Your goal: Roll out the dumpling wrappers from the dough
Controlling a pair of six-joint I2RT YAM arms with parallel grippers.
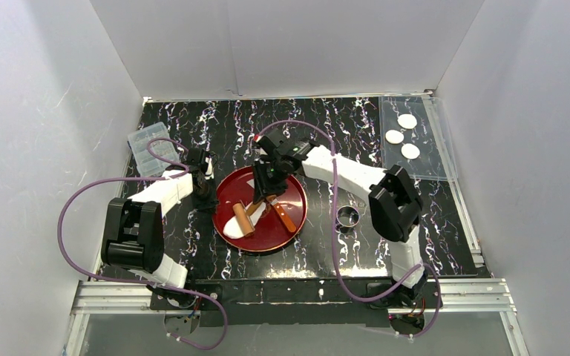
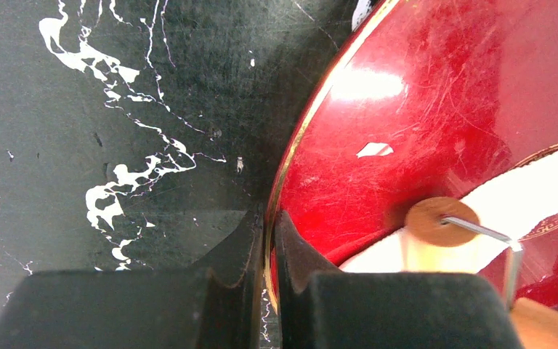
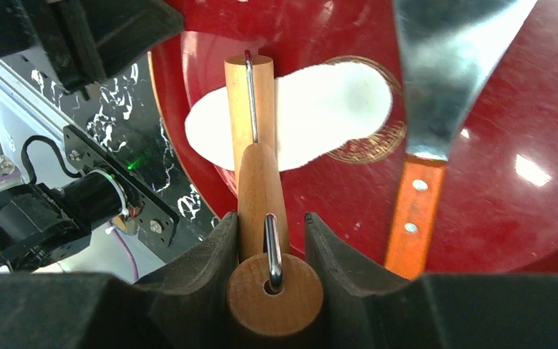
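Marbled table (image 1: 326, 126), glossy plate (image 1: 267, 239), matte dough (image 3: 334, 109)

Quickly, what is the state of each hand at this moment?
The left hand is closed, pinching the rim of the red plate.
The right hand is closed on the handle of the wooden rolling pin.

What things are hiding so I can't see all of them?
Top view: rolling pin covers part of the dough.
Right wrist view: top edge cuts off the scraper blade.
Top view: the wrappers are too small to judge thickness.
Left wrist view: left gripper hides the plate's near part.
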